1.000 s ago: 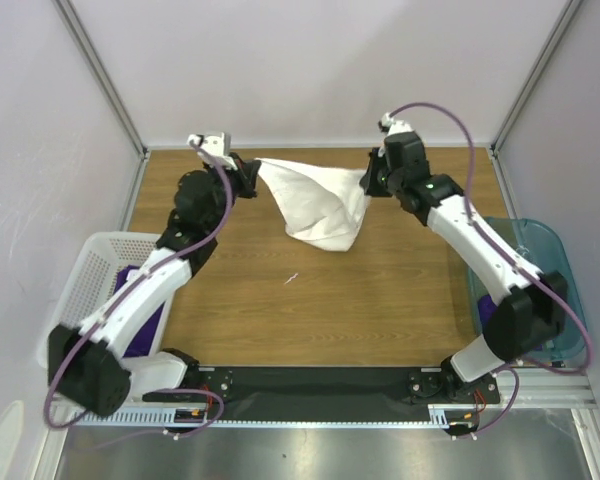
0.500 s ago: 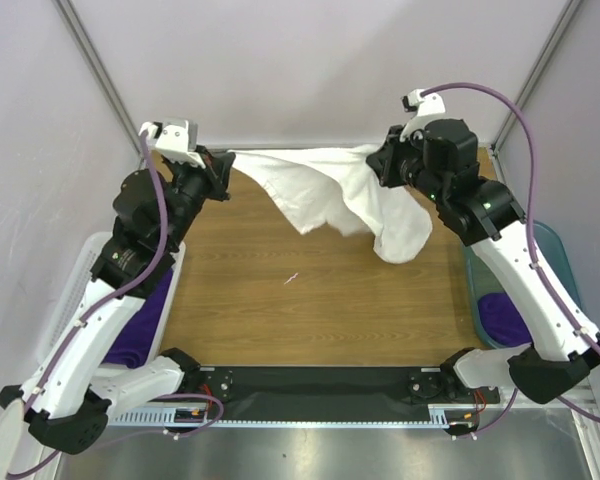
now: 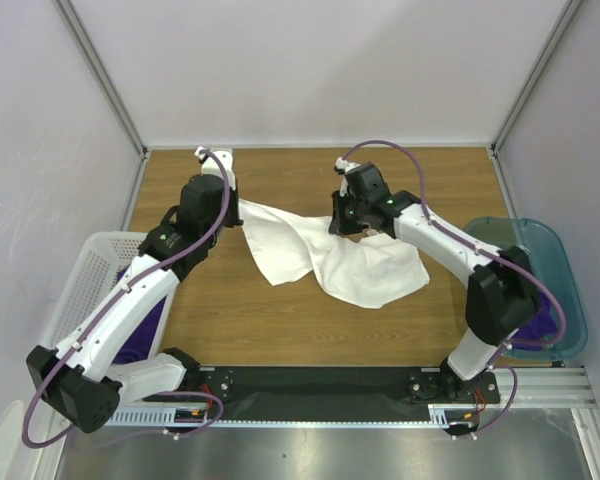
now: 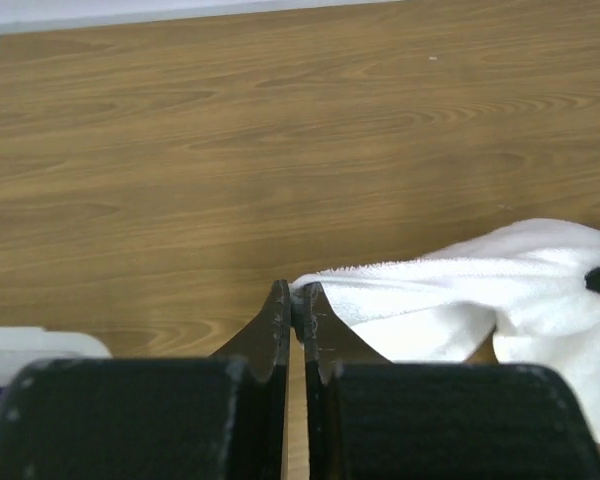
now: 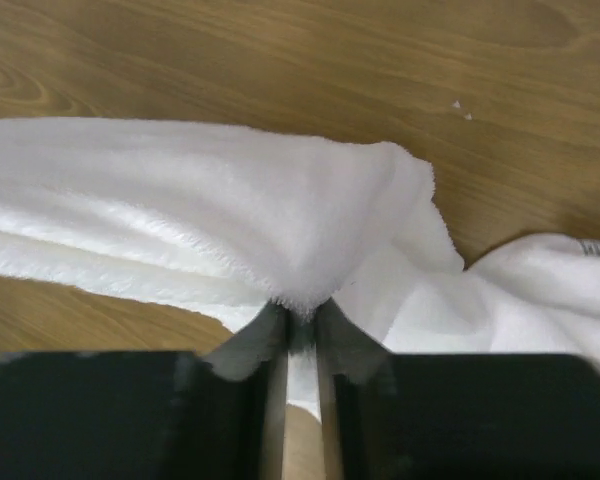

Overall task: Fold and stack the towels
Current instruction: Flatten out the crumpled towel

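Note:
A large white towel (image 3: pixel 352 268) hangs rumpled between my grippers, its lower part spread across the middle of the wooden table. My left gripper (image 3: pixel 237 213) is shut on its left corner; in the left wrist view the cloth edge (image 4: pixel 400 285) runs off to the right from the closed tips (image 4: pixel 296 298). My right gripper (image 3: pixel 346 222) sits low over the towel's far edge, and its jaws (image 5: pixel 300 315) stand almost together with a fuzzy fold of white towel (image 5: pixel 230 200) between the tips. Deep-purple towels lie in the basket (image 3: pixel 150 318) and in the bin (image 3: pixel 550 322).
A white perforated basket (image 3: pixel 90 270) stands at the table's left edge, its corner (image 4: pixel 30 345) showing in the left wrist view. A teal plastic bin (image 3: pixel 540 240) stands at the right edge. Grey walls with metal posts close in the back and sides.
Both arms have come down and toward the table's middle. The white towel, stretched in the air between the grippers before, is still held up between them, with only its lower part on the table. The right jaws have parted very slightly.

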Controlling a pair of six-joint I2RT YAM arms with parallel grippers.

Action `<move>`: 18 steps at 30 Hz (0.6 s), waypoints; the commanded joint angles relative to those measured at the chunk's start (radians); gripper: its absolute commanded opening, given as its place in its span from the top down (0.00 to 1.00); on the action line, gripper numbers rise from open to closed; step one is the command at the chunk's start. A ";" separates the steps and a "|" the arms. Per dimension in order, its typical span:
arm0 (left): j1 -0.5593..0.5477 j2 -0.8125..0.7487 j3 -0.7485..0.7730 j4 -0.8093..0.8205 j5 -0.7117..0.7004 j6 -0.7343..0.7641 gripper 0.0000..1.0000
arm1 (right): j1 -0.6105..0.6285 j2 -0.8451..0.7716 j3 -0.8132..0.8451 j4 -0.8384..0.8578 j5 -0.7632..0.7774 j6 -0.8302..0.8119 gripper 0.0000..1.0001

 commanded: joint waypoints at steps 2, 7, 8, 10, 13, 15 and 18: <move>0.075 -0.013 0.004 0.077 -0.134 -0.014 1.00 | 0.012 0.051 0.096 -0.067 0.083 -0.034 0.52; 0.116 0.025 0.018 0.087 -0.133 -0.023 1.00 | 0.022 -0.103 -0.052 -0.082 0.197 -0.022 0.00; 0.133 0.033 0.021 0.091 -0.131 -0.025 1.00 | 0.010 -0.137 -0.087 -0.082 0.217 -0.005 0.00; 0.156 0.038 0.025 0.091 -0.122 -0.034 1.00 | -0.021 -0.246 -0.161 -0.096 0.257 0.088 0.00; 0.202 0.027 0.018 0.086 -0.128 -0.045 1.00 | -0.130 -0.376 -0.322 -0.084 0.242 0.209 0.00; 0.233 0.002 0.001 0.095 -0.131 -0.059 1.00 | -0.229 -0.424 -0.448 -0.056 0.208 0.254 0.00; 0.242 -0.018 -0.020 0.109 -0.133 -0.063 0.99 | -0.282 -0.484 -0.534 -0.015 0.246 0.285 0.01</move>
